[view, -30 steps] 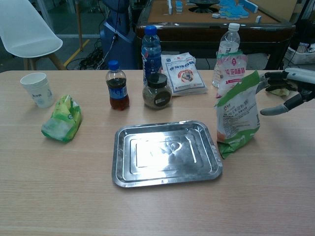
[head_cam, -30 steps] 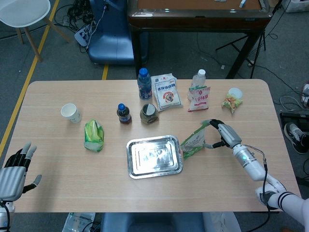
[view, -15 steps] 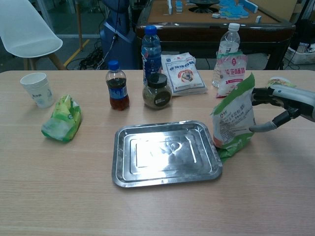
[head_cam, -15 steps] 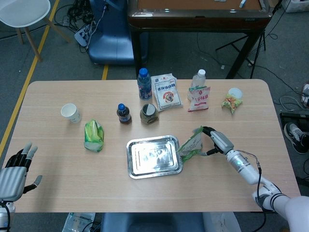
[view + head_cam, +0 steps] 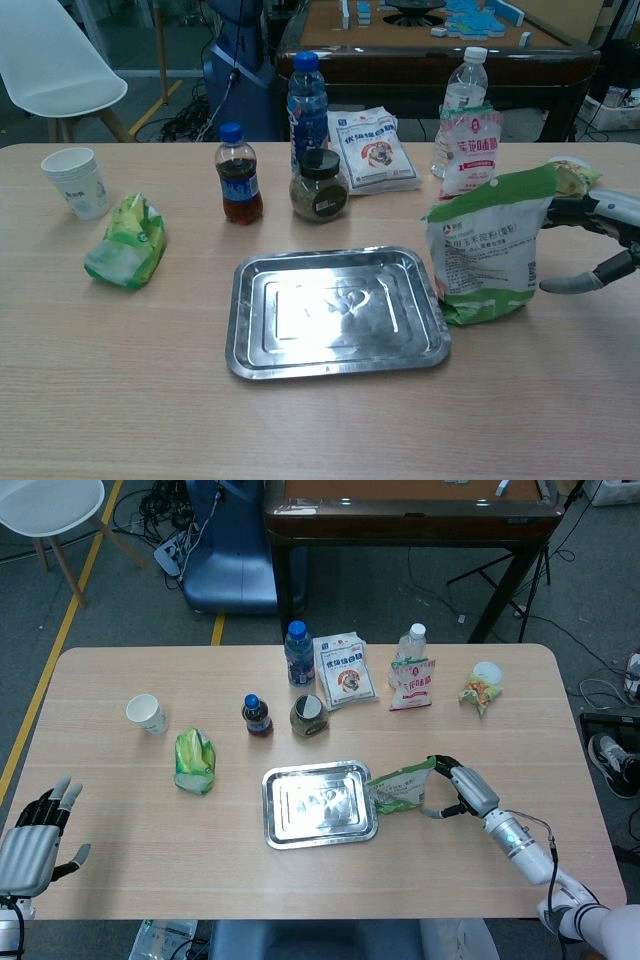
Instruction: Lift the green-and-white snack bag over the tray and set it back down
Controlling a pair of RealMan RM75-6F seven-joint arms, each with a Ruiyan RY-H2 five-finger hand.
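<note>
Step in hand: the right hand (image 5: 598,245) is open at the green-and-white snack bag's right side, and the lift over the tray (image 5: 340,350) has not begun.
Bag position: it is standing just beside the tray's right edge, bottom apparently resting on the tabletop (image 5: 300,430) and touching or nearly touching the tray rim; which one I cannot tell.
Bag posture: it is leaning with its top toward the hand, but the body is still standing on the tabletop.
Right hand state: fingers are open beside the bag's upper edge while the thumb is sticking out below, away from the film; there is no hold yet.
Left hand state: the left hand (image 5: 35,830) is hovering at the near left corner of the tabletop, fingers spread, holding nothing.
Doing it well: I judge that raising straight up first, until the bottom fold is clearing the rim, is the safe order; sliding sideways early is likely to snag the bag or drag the tray.
Risk: a one-corner grip would let the bag swing and possibly slip, so a slow carry matters.
Clearance: the jar (image 5: 320,184) and small bottle (image 5: 238,186) are standing behind the tray, well out of the path.
</note>
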